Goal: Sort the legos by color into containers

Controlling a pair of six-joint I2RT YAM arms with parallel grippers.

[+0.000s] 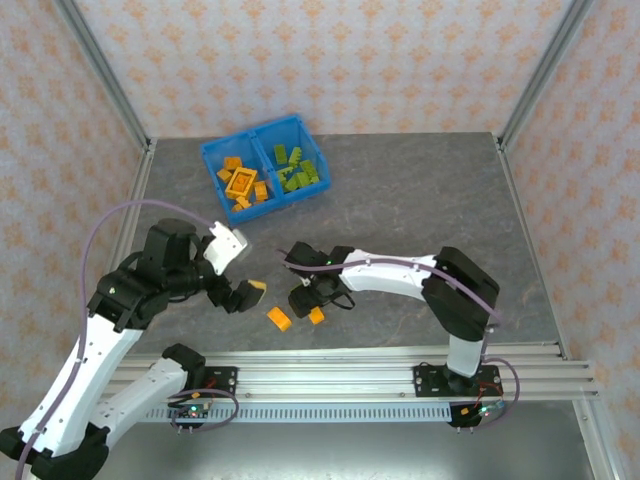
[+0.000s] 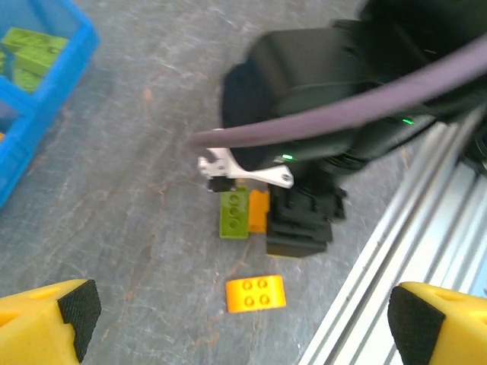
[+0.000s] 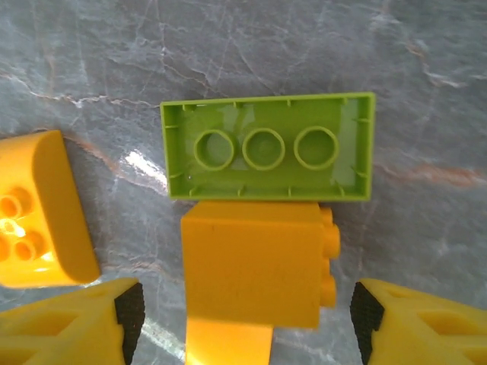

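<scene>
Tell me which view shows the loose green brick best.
The right wrist view: the green brick is large and sharp, its hollow side with three rings facing the camera. The left wrist view shows it small, blurred, beside an orange brick. In the top view the right hand hides it.

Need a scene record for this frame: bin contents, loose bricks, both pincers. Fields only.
bin: blue two-compartment bin
left compartment: orange bricks
right compartment: green bricks
loose: upside-down green brick; orange brick on its side touching it; second orange brick lying apart; third orange brick just by the one on its side
left pincer: open, empty
right pincer: open, straddling the orange brick on its side, pads not yet on it
</scene>
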